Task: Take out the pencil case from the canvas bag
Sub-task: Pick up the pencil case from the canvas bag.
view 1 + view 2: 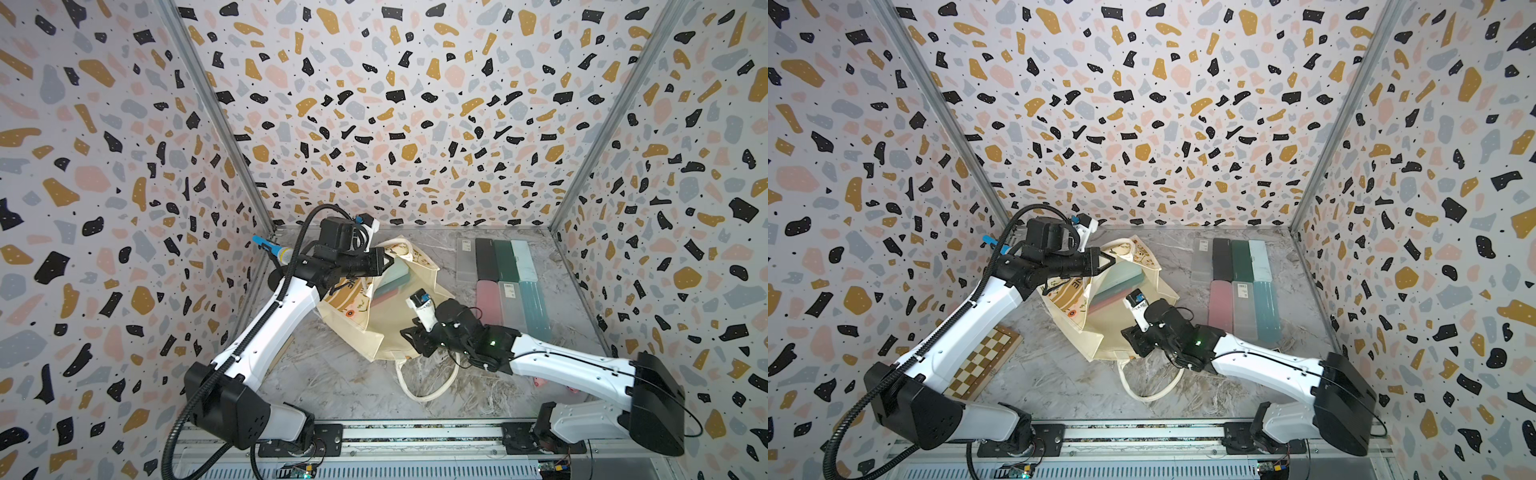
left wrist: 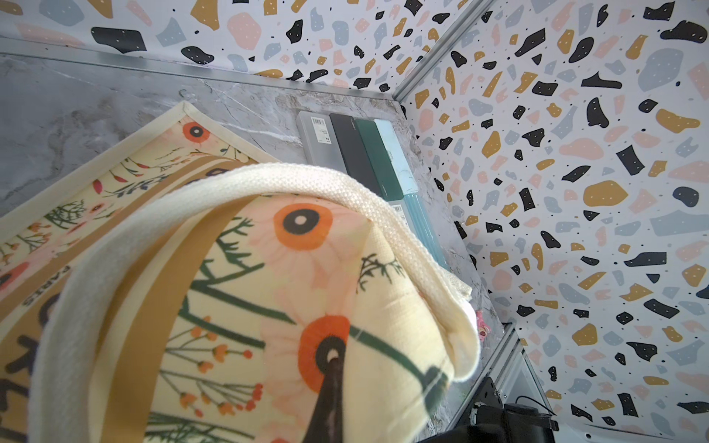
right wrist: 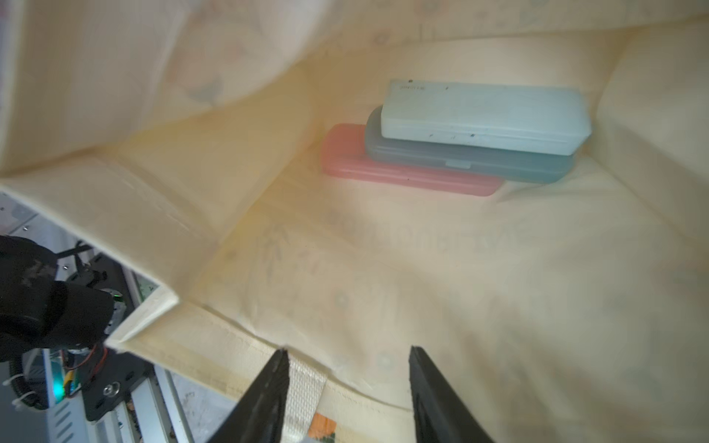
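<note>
Canvas bag [image 1: 395,332] lies on its side in the middle of the marble bench [image 1: 332,386], mouth toward the robot. There is bare bench in front of it and on its left as far as a chessboard [image 1: 984,361].

The left pincer [image 1: 390,261] is closed on the printed cloth and lifts the bag's upper rim. One handle [image 2: 268,180] is draped over the pincer, and the second handle [image 1: 424,388] lies loose on the bench. The right pincer [image 3: 350,349] stands at the lower rim with its jaws apart, the rim and a webbing strap between them.

Inside, bare cloth floor runs from that rim to three pencil cases stacked at the far end: pale blue [image 3: 483,115] on grey-blue [image 3: 479,163] on pink [image 3: 383,174].

Seven more cases [image 1: 509,305] lie side by side just beside the bag's right edge, four in the back row and three in front, close to the right wall.
</note>
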Robot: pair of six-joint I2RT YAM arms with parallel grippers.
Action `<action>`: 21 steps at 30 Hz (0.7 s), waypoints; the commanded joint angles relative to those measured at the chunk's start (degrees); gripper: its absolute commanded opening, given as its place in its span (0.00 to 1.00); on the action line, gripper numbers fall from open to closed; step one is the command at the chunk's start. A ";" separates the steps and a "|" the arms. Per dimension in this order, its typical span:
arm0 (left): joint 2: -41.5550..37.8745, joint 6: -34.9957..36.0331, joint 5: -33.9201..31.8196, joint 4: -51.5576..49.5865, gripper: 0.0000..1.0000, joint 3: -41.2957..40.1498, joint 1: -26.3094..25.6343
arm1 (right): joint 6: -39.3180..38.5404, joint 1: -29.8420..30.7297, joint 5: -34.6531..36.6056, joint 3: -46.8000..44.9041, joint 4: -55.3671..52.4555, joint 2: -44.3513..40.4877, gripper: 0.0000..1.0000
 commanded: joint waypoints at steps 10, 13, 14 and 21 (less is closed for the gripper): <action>-4.56 2.75 1.98 0.65 0.00 0.23 -0.11 | 5.43 -0.23 9.09 15.73 -4.93 19.45 0.47; -5.89 3.36 1.57 0.12 0.00 -0.33 -0.11 | 8.57 -1.22 9.57 19.41 -6.52 22.90 0.47; -6.36 3.34 1.30 0.09 0.00 -0.71 -0.12 | 9.55 -1.50 9.58 20.49 -6.71 23.82 0.47; -8.46 3.35 0.97 -0.78 0.00 -1.70 -0.22 | 17.74 -5.47 11.15 26.75 -11.37 28.62 0.47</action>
